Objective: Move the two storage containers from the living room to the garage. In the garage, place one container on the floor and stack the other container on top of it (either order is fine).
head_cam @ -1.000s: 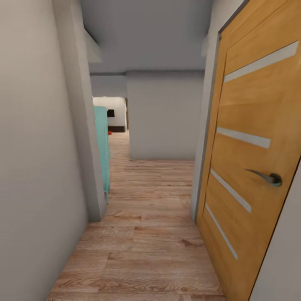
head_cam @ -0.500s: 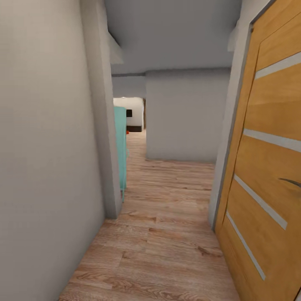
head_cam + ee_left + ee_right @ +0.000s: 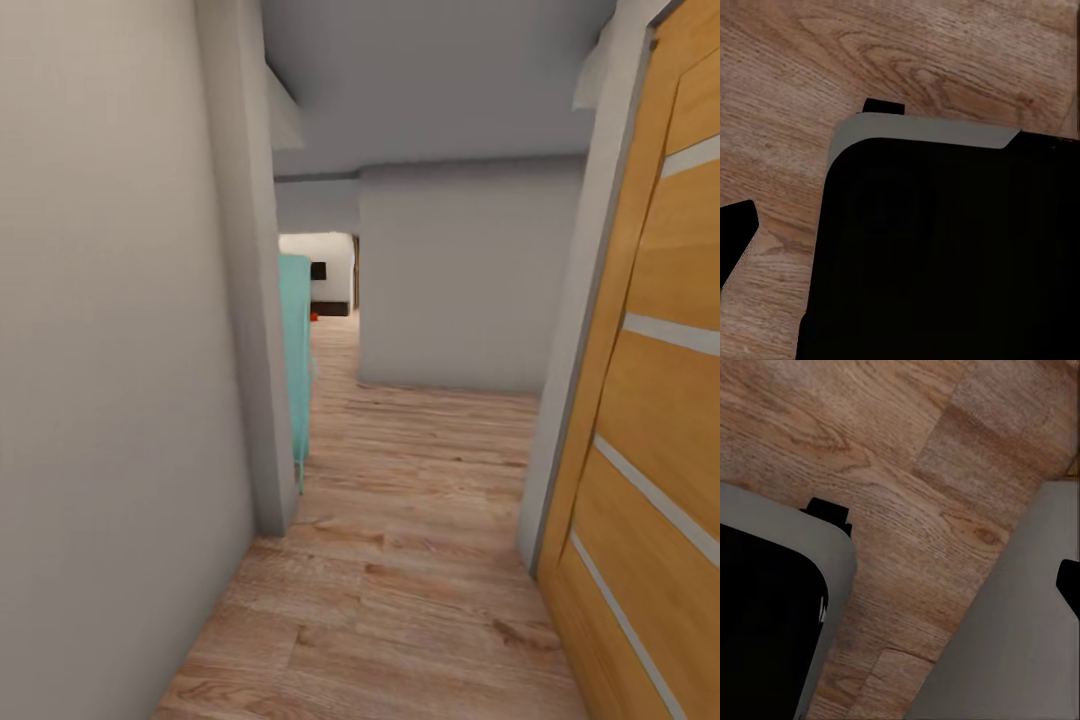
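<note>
A narrow hallway of light wood-plank flooring [image 3: 400, 560] is being crossed toward the bright doorway [image 3: 318, 275] at 12 o'clock; steady forward driving is needed. End effector states cannot be told.

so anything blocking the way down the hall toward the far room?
Nothing lies on the wood floor ahead. The teal thing juts past the left wall corner and the grey block wall narrows the gap beyond. A tiny red speck shows in the far room; too small to tell if it's a container.
</note>
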Controlling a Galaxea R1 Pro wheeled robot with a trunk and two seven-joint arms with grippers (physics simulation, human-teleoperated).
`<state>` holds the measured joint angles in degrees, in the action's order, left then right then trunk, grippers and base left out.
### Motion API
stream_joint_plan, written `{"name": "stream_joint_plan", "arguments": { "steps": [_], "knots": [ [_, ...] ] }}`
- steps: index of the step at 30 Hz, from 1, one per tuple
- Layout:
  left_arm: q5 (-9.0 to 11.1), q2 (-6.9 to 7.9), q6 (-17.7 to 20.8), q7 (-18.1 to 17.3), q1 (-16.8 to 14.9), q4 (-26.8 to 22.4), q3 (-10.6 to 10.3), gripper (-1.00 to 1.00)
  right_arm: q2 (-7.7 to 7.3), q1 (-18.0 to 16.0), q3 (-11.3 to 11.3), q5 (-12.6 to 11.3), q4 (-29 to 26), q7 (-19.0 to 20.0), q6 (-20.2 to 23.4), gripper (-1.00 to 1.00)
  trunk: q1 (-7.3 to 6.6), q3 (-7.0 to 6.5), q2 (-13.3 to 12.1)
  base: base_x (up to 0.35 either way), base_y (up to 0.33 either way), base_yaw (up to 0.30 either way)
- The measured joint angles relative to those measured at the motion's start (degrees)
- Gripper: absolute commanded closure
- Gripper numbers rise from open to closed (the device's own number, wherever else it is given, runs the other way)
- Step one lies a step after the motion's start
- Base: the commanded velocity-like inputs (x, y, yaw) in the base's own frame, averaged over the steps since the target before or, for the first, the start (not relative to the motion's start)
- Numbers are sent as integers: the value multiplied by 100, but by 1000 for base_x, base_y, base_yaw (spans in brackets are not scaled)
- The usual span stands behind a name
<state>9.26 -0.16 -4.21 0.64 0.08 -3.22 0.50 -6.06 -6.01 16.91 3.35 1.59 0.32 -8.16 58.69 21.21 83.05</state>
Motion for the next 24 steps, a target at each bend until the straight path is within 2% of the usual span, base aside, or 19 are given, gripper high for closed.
{"name": "stream_joint_plan", "arguments": {
  "steps": [5,14,24],
  "knots": [
    [-3,-1,1,0,0,-1,-1,-100,3,1,0,0,0,0,1,-100,0,0,0,322,0,-36],
    [-4,-8,-5,0,0,-1,1,-100,9,2,-9,-8,1,0,5,-100,0,0,0,322,0,-187],
    [-1,-4,-8,0,0,2,1,-100,9,0,-10,-8,0,0,5,-100,0,0,0,322,0,-29]
  ]
}}
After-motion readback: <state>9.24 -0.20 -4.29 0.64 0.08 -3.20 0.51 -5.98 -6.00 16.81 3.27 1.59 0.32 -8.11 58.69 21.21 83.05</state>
